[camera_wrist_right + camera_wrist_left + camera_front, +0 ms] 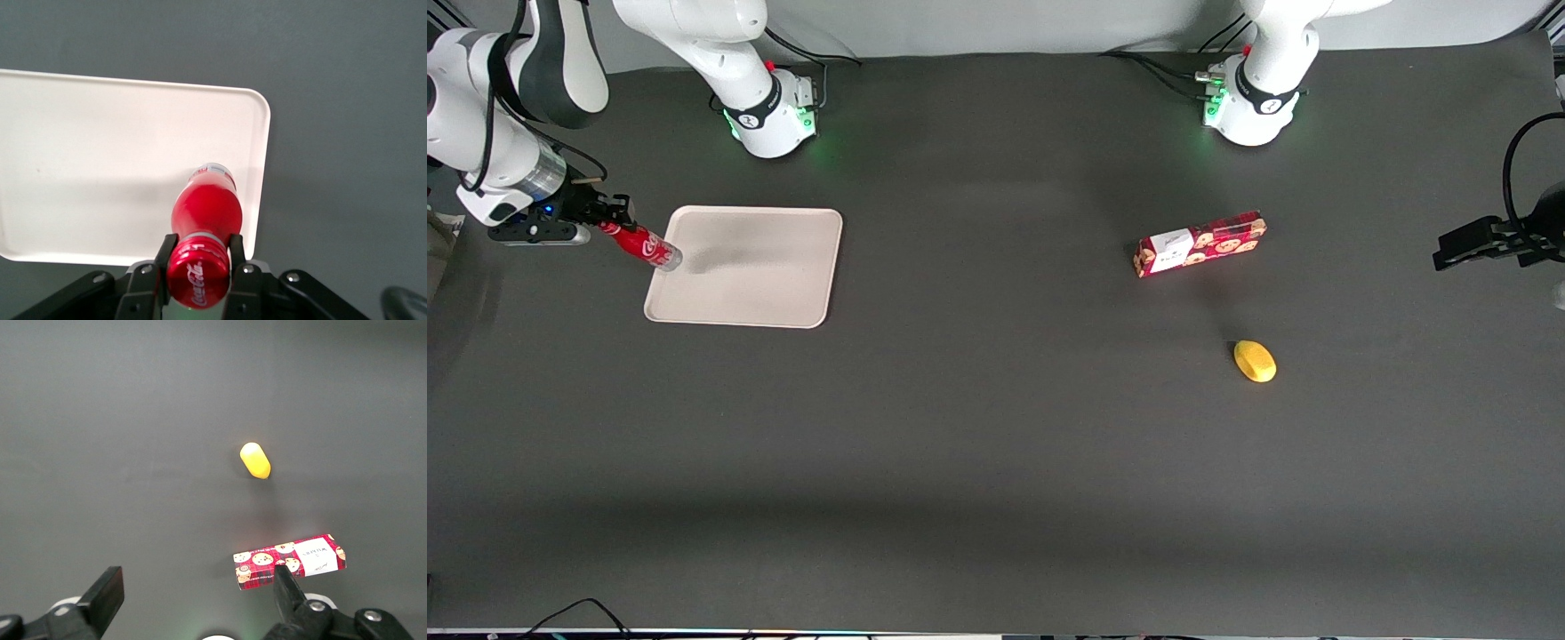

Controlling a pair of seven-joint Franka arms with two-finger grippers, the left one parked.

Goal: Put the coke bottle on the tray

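Front view: the gripper (pixel 612 216) of the working arm hangs at the working arm's end of the table (pixel 996 462), just outside the tray (pixel 765 293) edge. It is clenched on the bottle (pixel 643 245) at the neck, just under the cap. The bottle is nearly upright, cap end in the fingers, clear base lower and over the tray's rim about midway along a short side. Whether the base touches the rim cannot be told from this view.

Wrist view: the fingers (pixel 165 257) press on both sides of the bottle (pixel 205 212) neck, w/ the red cap nearest the lens. The bottle's base shows over the tray (pixel 100 153) floor, just inside one short rim and about midway along it. The tray floor is bare; most of its area lies open towards the parked arm's side of the bottle.

Tray: flat, low rim, rounded corners, lying flush on the dark mat. Dark mat shows on all four sides of it, w/ nothing near its edges but the gripper and bottle.

Other items, well apart from the tray, toward the parked arm's end: a red cookie box (pixel 1199 244) lying flat, and a small yellow item (pixel 1255 361) nearer the front camera than the box. Left wrist view shows the same pair, box (pixel 289 562) and yellow item (pixel 255 461), apart from each other.
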